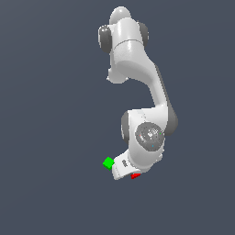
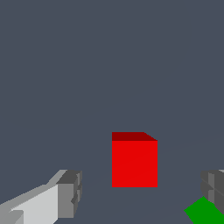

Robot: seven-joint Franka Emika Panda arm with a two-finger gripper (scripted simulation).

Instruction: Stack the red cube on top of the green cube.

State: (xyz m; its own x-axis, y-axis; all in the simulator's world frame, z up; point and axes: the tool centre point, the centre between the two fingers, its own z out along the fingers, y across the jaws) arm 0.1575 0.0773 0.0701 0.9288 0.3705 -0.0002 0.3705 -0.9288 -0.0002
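key relation: red cube (image 2: 134, 162) sits btwn the two pincer fingers (image 2: 69, 194) in wrist view, clear gap each side, not touching either. Looks roughly centred, a bit ahead of the fingertips.
pincer state: pincer (image 2: 139, 192) spread wide, nothing held.
red cube pose: flat on the bench (image 2: 109, 65), faces roughly square to the finger line; a cube, so no long axis to pick.
red cube, exterior view: only a sliver (image 1: 135, 176) shows under the white hand, rest hidden by the arm (image 1: 137, 55).
green cube: just beside the pincer on one side, close to the far finger (image 2: 213, 186), partly cut off by frame edge (image 2: 204, 212). In exterior view it sits (image 1: 108, 163) at the hand's edge, toward the exterior view's left.
cubes to each other: near, apart, not touching.
in the way: nothing btwn fingers and red cube. Risk, my guess: finger nearest green cube could nudge it on descent or closing.
next move, judged: drop straight down, close on red.
arm: single arm, so no choice of side.
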